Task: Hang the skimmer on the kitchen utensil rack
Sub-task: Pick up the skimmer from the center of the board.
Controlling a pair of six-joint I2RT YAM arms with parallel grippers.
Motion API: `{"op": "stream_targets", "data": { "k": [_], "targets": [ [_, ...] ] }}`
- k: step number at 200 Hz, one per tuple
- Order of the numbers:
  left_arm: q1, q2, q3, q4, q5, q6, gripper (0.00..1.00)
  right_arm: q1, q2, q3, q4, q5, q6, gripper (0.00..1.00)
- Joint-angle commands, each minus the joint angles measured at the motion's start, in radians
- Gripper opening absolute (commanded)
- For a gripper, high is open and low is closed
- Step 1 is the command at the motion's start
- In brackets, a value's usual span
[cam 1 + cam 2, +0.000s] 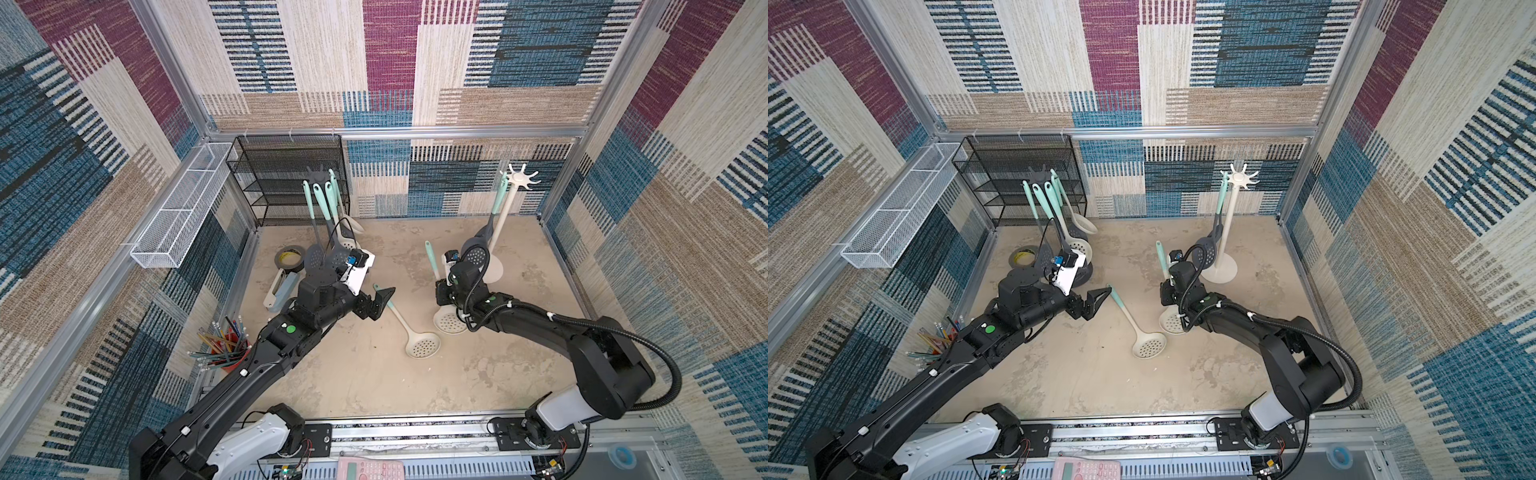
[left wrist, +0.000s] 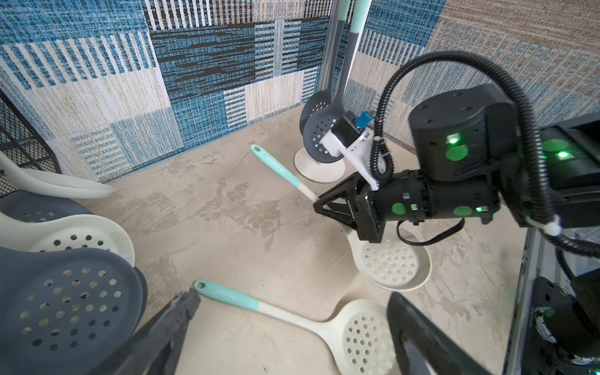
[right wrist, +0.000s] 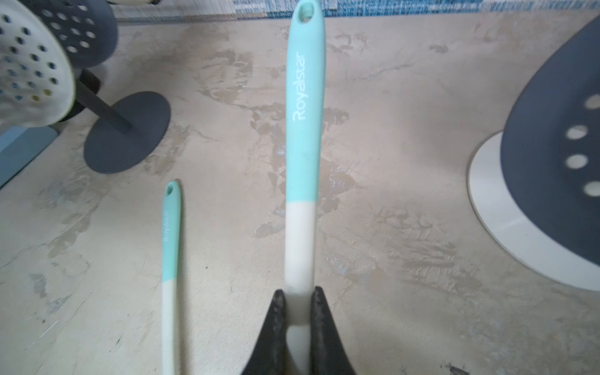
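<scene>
One skimmer (image 3: pixel 305 130) sits pinched in your right gripper (image 3: pixel 299 293); left gripper (image 2: pixel 293 300) spread, empty. Next, thread its handle hole (image 3: pixel 306 13) onto the rack (image 1: pixel 500 216).

Mottled beige tabletop (image 1: pixel 374 386). Cream skimmer (image 1: pixel 423 345) flat, centre. White rack base (image 1: pixel 495 270), dark rack base (image 3: pixel 126 136), tape roll (image 1: pixel 282 262), pencil cup (image 1: pixel 230 362), mesh shelf (image 1: pixel 291 183) around edges.

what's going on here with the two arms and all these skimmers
The right gripper is shut on the cream perforated skimmer with a mint-green handle, gripping the cream part of the handle, with its bowl down at the table. The left gripper is open over a second, matching skimmer lying flat. The white utensil rack nearby holds two grey skimmers.
</scene>
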State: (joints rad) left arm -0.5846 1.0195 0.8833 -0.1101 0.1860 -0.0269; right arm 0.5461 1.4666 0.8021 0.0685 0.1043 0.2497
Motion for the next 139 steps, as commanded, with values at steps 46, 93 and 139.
{"op": "stream_targets", "data": {
  "k": [46, 93, 139],
  "targets": [
    [-0.008, 0.054, 0.045, -0.025, -0.014, -0.118, 0.9, 0.074, -0.222, -0.164, 0.279, -0.032, -0.105, 0.03],
    [-0.014, 0.101, 0.111, -0.028, 0.049, -0.218, 0.85, 0.165, -0.301, -0.225, 0.394, 0.009, -0.104, 0.02],
    [-0.019, 0.148, 0.157, 0.042, 0.102, -0.36, 0.82, 0.203, -0.351, -0.246, 0.454, 0.086, -0.08, 0.02]
  ]
}}
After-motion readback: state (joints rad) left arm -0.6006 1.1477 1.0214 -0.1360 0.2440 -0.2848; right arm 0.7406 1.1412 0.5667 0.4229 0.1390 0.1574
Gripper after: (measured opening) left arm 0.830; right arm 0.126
